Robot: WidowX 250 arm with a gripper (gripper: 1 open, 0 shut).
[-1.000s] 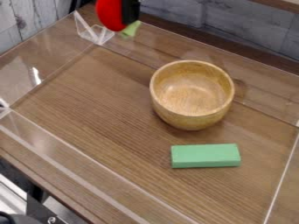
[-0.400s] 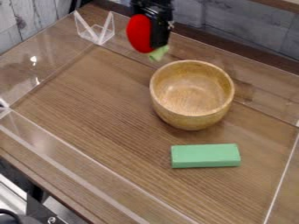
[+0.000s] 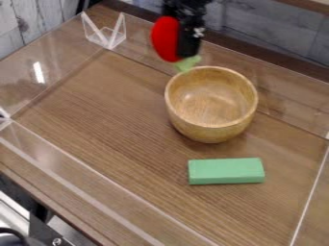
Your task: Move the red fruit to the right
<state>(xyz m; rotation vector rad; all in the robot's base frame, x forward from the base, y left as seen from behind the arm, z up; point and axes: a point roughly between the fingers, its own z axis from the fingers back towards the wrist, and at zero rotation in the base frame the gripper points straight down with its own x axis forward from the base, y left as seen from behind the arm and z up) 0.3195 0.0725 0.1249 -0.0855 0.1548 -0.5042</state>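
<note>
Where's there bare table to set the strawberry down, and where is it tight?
Bare wood lies right of the bowl, right of the green block, and broadly left of both. It's crowded above the bowl's upper left, where the gripper and strawberry hang; the gap between bowl and block is narrow.

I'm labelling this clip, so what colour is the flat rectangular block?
Light green, plain, clearest in the camera view.
</note>
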